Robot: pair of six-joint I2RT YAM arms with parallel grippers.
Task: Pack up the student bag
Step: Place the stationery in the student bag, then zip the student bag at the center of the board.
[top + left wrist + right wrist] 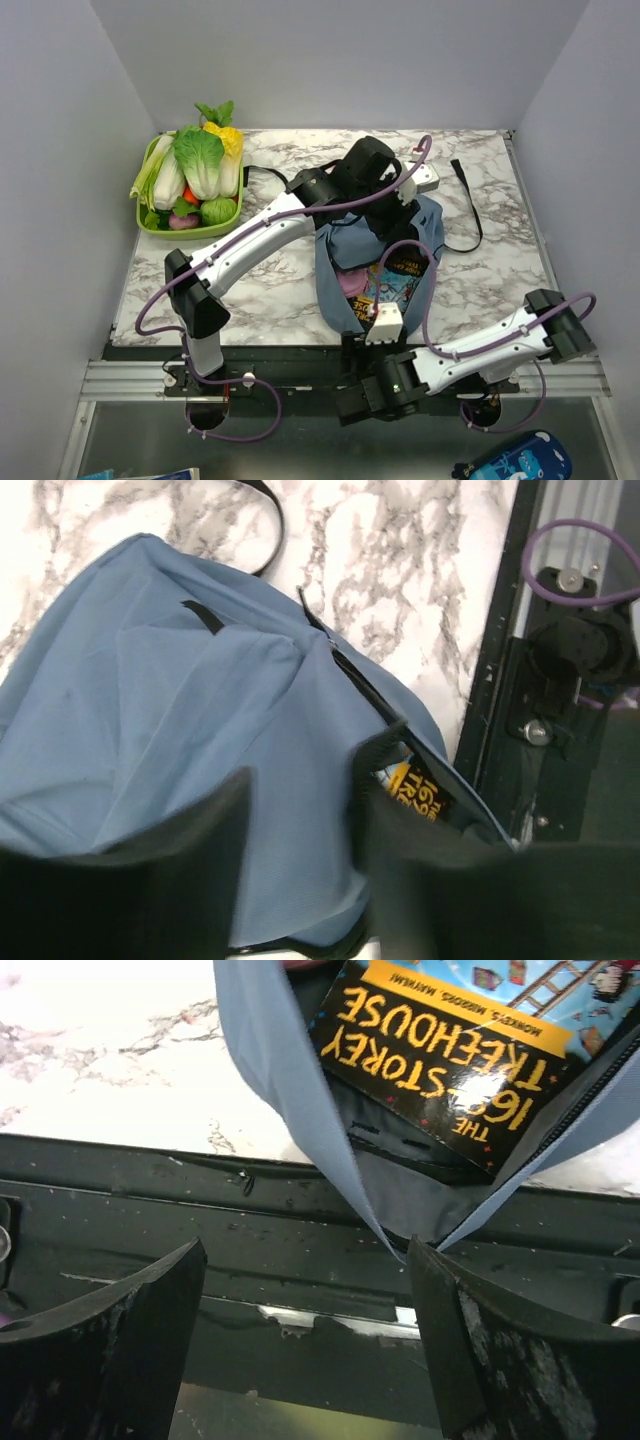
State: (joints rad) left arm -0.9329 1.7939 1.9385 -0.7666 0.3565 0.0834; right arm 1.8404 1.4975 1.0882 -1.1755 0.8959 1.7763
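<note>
The dusty-blue student bag lies on the marble table with its mouth toward the near edge. Inside it shows a colourful book titled "169-Storey Treehouse", with something pink beside it. My left gripper hangs over the bag's far part. In the left wrist view the left gripper has its dark fingers apart over the bag's blue cloth. My right gripper is at the bag's mouth, and in its own view the right gripper stands wide open over the black rail. The corner of the bag's rim meets its right finger.
A green basket of toy vegetables stands at the back left. A black strap trails over the marble to the right of the bag. Below the table's near rail lies a bright-blue printed pouch.
</note>
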